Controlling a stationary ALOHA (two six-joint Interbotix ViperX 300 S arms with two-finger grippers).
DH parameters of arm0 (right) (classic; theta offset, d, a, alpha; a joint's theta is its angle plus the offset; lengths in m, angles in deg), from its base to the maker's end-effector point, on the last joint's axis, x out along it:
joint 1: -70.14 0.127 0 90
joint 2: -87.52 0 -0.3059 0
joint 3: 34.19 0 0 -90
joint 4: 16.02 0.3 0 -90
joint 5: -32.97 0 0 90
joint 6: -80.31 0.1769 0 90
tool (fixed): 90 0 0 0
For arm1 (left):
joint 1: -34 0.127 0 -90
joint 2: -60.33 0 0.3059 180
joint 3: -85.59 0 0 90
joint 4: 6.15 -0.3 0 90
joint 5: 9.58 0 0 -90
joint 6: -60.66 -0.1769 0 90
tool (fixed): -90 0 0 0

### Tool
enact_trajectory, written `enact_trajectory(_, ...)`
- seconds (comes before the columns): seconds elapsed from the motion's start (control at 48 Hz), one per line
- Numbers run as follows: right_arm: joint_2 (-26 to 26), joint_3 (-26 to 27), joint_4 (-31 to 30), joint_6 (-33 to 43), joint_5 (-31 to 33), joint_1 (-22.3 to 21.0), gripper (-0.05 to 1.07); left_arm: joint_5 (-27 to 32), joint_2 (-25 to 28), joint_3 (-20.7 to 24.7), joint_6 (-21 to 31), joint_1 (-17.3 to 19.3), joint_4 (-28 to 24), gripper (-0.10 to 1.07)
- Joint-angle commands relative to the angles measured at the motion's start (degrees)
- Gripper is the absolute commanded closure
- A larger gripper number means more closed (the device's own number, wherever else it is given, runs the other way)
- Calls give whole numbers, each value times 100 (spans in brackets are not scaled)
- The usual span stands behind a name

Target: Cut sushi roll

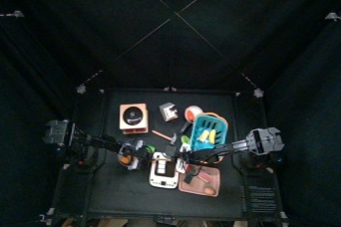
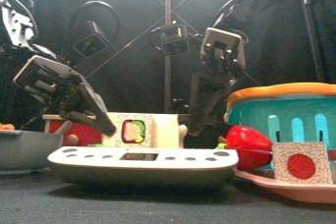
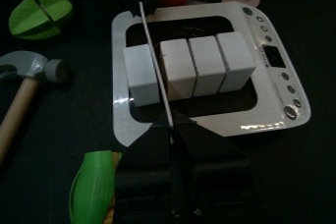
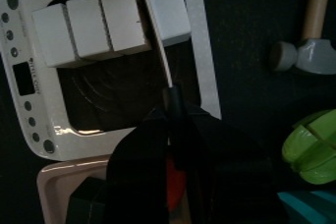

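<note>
Gripping a knife (image 3: 155, 90) over the sushi roll (image 3: 191, 68), left gripper (image 3: 180, 174) clamped; right gripper (image 4: 171, 130) jaws together.

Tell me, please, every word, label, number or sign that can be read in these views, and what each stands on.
No text can be read in any view.
The white scale has a row of small buttons or marks along one side: too small and blurred to read.
The front view shows a dark display strip on the scale's front: nothing legible.

Dim pen; glare on scale (image 3: 250, 120) edge.
</note>
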Motion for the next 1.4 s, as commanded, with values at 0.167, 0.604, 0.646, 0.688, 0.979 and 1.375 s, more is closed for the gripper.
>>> enact_trajectory(0.167, 0, -18, -26, 26, 97, -255, 63, 211, -9, -26, -26, 114, -35, 62)
enact_trajectory(0.604, 97, 62, -44, 26, 105, -246, 63, 229, -149, -18, -26, 149, -44, 62)
enact_trajectory(0.646, 105, 79, -62, 26, 105, -237, 63, 220, -185, -18, -26, 149, -44, 62)
enact_trajectory(0.688, 132, 105, -88, 26, 114, -220, 63, 229, -229, -18, -26, 149, -44, 62)
enact_trajectory(0.979, 325, 360, -360, 26, 202, -202, 63, 229, -905, -26, -26, 18, -62, 62)
enact_trajectory(1.375, 492, 510, -527, 26, 325, 62, 63, 229, -1397, -114, -26, -360, -176, 62)
